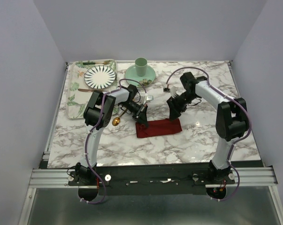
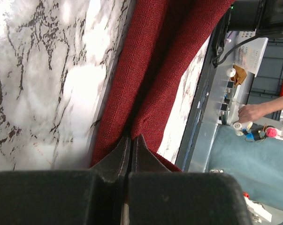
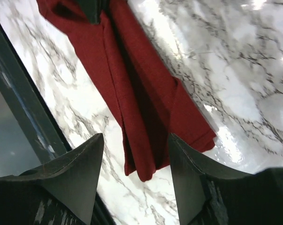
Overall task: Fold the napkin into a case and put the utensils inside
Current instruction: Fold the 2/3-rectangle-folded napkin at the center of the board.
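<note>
marble table [image 1: 197, 136]: left hand [image 2: 130, 140] pinches the napkin [image 2: 150, 70] end; right hand [image 3: 135, 138] spread above it.

**Two arms meet over a folded red napkin**

On the marble table [image 1: 202, 140], the napkin [image 1: 158, 127] lies folded in a narrow strip — the left gripper [image 1: 142, 119] at its left end, the right gripper [image 1: 173, 111] over its right. A gold spoon [image 1: 116, 121] lies just left. Behind — a striped plate [image 1: 100, 76] on a leaf-print mat [image 1: 75, 101], and a green cup [image 1: 141, 65] on its saucer [image 1: 151, 75].

Left gripper [image 2: 131, 143] pinched shut, angled down — right gripper [image 3: 135, 138] spread wide, facing it
</note>
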Motion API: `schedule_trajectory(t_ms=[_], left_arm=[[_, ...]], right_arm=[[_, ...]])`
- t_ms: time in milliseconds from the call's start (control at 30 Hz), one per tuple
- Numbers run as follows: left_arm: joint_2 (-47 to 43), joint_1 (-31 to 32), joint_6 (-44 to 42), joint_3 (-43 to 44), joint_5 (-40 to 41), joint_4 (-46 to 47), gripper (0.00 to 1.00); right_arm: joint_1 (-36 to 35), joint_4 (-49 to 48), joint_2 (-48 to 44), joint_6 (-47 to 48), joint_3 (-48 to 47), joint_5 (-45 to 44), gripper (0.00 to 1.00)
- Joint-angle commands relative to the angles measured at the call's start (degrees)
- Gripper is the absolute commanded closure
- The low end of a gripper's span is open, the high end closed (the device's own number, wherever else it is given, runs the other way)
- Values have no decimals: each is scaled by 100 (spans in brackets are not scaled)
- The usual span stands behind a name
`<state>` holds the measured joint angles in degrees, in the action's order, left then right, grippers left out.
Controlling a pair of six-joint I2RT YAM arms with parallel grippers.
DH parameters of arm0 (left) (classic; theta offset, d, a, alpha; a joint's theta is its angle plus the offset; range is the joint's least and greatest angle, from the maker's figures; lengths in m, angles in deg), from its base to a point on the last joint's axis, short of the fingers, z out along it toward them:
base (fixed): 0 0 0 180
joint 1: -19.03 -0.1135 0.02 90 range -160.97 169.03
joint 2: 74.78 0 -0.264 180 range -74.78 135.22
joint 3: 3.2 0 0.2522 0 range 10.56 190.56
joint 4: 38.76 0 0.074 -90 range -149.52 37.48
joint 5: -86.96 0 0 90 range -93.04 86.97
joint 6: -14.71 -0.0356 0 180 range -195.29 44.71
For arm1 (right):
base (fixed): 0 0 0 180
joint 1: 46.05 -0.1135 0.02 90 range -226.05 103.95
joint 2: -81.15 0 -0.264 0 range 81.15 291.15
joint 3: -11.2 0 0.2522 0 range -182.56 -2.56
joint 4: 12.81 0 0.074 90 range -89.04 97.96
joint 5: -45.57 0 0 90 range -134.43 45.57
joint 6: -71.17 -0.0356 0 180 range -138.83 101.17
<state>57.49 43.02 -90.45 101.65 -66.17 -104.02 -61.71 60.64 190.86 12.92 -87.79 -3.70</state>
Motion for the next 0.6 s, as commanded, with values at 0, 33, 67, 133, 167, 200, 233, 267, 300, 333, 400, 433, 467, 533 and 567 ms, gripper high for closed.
schedule_trajectory(t_ms=[0,33,67,133,167,200,233,267,300,333,400,433,467,533,567], left_arm=[[229,-43,-251,-56,372,-9,98],[238,-43,-251,-56,363,-9,98],[238,-43,-260,-56,363,-9,98],[238,-52,-260,-56,372,-9,98],[229,-52,-277,-56,381,-9,98],[229,-61,-286,-65,381,-9,98],[221,-70,-295,-65,389,0,98],[221,-70,-295,-65,390,0,98],[221,-70,-286,-65,390,-9,98],[221,-78,-295,-56,390,-9,98],[229,-87,-295,-39,381,-9,98],[238,-87,-295,-30,381,0,98],[238,-96,-286,-21,381,-9,98],[238,-96,-303,-12,381,-9,98],[238,-96,-312,-12,381,-9,98]], right_arm=[[-402,-228,-283,1070,314,-381,35],[-542,-333,-318,1175,392,-434,35],[-604,-404,-327,1211,428,-547,35],[-745,-544,-284,1237,481,-610,37],[-789,-580,-249,1237,499,-680,39],[-824,-606,-222,1237,507,-724,41],[-877,-685,-205,1237,525,-768,42],[-895,-703,-170,1263,560,-847,44],[-904,-729,-152,1290,578,-865,47],[-930,-738,-134,1334,595,-891,48],[-948,-747,-90,1352,622,-935,57],[-965,-782,-82,1334,630,-961,60],[-965,-826,-73,1325,648,-1005,64],[-983,-879,-20,1308,648,-1067,68],[-983,-888,15,1299,639,-1102,69]])
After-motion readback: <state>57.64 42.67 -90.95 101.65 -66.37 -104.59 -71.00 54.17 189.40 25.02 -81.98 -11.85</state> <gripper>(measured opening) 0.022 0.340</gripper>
